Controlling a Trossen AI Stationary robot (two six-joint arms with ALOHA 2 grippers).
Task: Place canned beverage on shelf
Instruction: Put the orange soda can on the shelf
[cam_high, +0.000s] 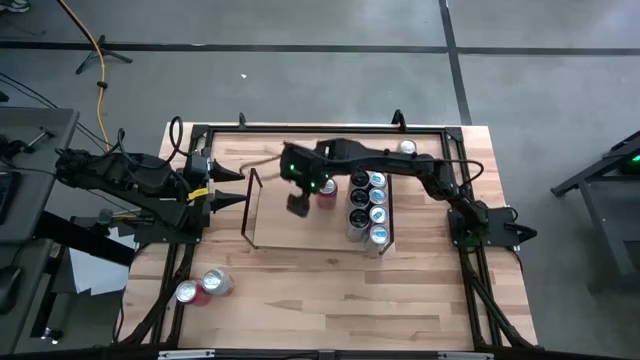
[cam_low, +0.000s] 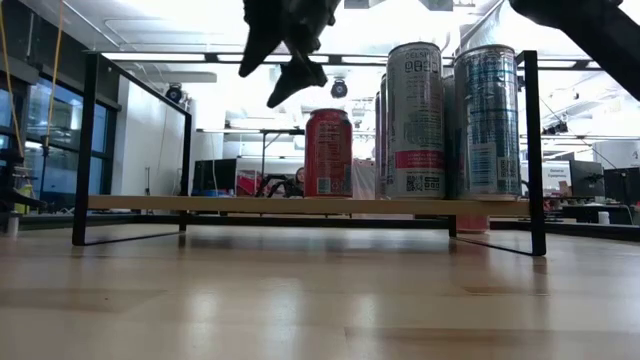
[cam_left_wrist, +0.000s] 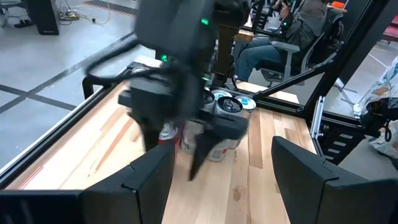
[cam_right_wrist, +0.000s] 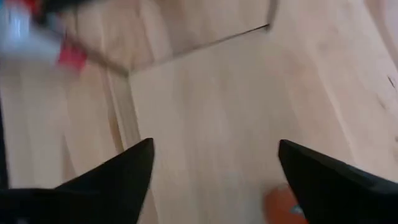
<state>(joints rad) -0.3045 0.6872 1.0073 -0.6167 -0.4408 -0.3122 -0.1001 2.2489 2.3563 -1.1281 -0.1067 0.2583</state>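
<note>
Two spread fingers on the right pincer (cam_high: 298, 204), empty, above the shelf (cam_high: 275, 232) beside a red can (cam_high: 326, 193).

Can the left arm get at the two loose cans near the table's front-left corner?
Probably yes. The two cans lie on the open tabletop on the left arm's side, nothing around them. The left gripper waits open by the shelf's left end; the right gripper is over the shelf.
</note>
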